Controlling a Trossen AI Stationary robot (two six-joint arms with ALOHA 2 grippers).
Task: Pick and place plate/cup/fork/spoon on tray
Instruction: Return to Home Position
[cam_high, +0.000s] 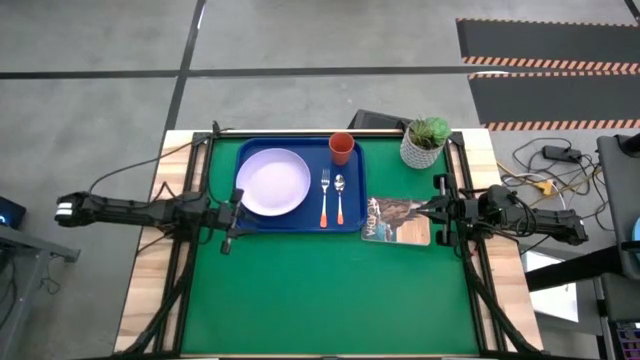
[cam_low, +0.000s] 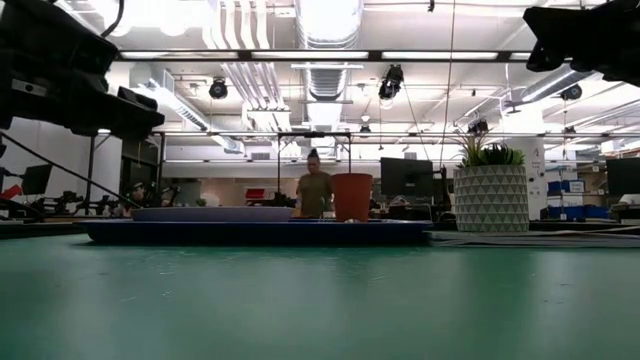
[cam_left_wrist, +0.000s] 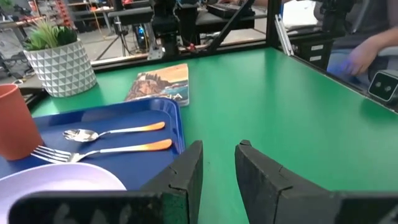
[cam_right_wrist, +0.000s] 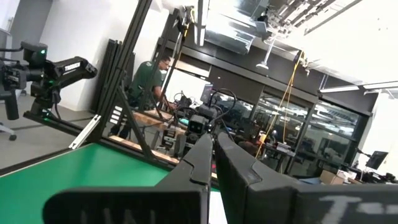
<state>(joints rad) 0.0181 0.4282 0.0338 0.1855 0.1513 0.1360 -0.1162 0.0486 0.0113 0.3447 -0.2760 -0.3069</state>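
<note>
The blue tray (cam_high: 300, 222) lies at the table's far middle and also shows in the low view (cam_low: 260, 232). On it rest the pale plate (cam_high: 272, 182) at the left, the orange-red cup (cam_high: 341, 148) upright at the far right corner, the fork (cam_high: 325, 197) and, to its right, the spoon (cam_high: 340, 197). The left wrist view shows the plate (cam_left_wrist: 56, 177), cup (cam_left_wrist: 12, 124), fork (cam_left_wrist: 106, 150) and spoon (cam_left_wrist: 112, 132). My left gripper (cam_high: 238, 212) hovers mostly shut and empty by the tray's near left corner (cam_left_wrist: 217, 165). My right gripper (cam_high: 437, 208) is shut and empty, raised beside the booklet (cam_right_wrist: 213, 152).
A printed booklet (cam_high: 397, 220) lies right of the tray. A white pot with a green plant (cam_high: 425, 143) stands at the far right. The green mat (cam_high: 320, 300) stretches bare toward the near edge. A person (cam_low: 314, 190) stands in the room beyond the table.
</note>
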